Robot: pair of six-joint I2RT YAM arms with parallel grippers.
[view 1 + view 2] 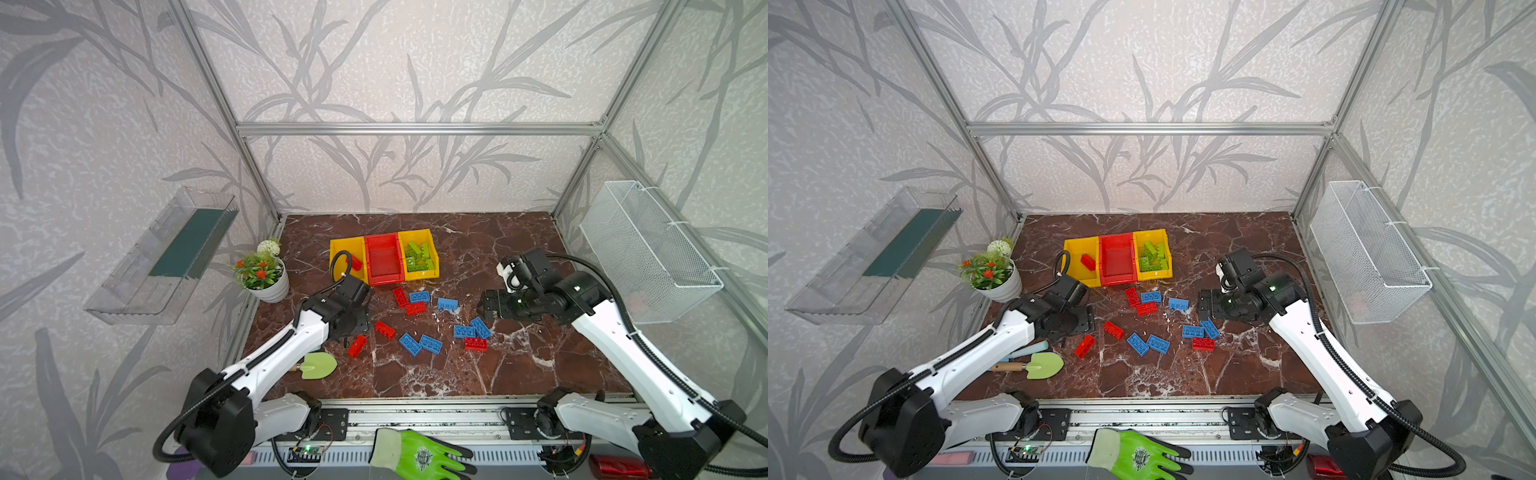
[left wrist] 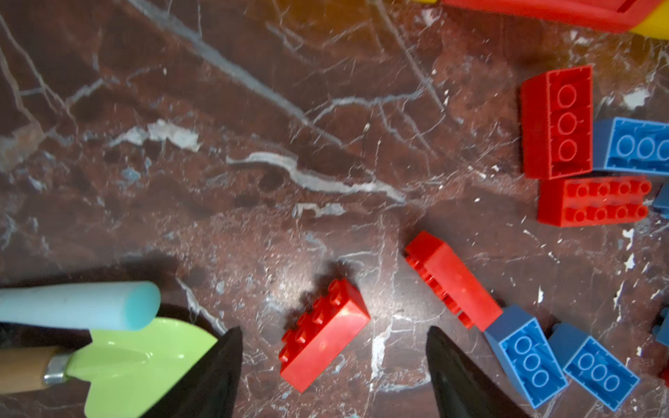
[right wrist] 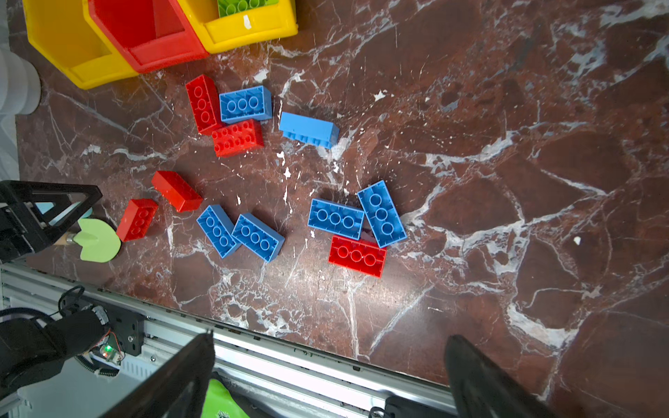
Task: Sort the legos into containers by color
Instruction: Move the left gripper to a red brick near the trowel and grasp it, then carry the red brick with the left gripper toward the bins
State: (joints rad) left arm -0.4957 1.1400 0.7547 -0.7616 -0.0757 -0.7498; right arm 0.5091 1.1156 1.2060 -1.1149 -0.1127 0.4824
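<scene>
Three joined containers stand at the back: a yellow bin (image 1: 1080,259) holding one red lego (image 1: 1088,262), a red bin (image 1: 383,259), and a yellow bin (image 1: 432,253) with several green legos (image 1: 417,255). Red and blue legos lie scattered in front, such as a blue pair (image 1: 420,344) and a red one (image 1: 476,343). My left gripper (image 2: 333,334) is open and points down over a tilted red lego (image 2: 325,336), which lies between the jaws and touches neither. My right gripper (image 3: 330,338) hangs open and empty, above the table to the right of the pile (image 1: 484,305).
A lime green shovel (image 1: 318,365) and a light-blue handle (image 2: 79,305) lie just left of my left gripper. A flower pot (image 1: 266,274) stands at the left edge. A wire basket (image 1: 648,249) and a clear tray (image 1: 166,253) hang on the side walls. A green glove (image 1: 415,455) rests past the front rail.
</scene>
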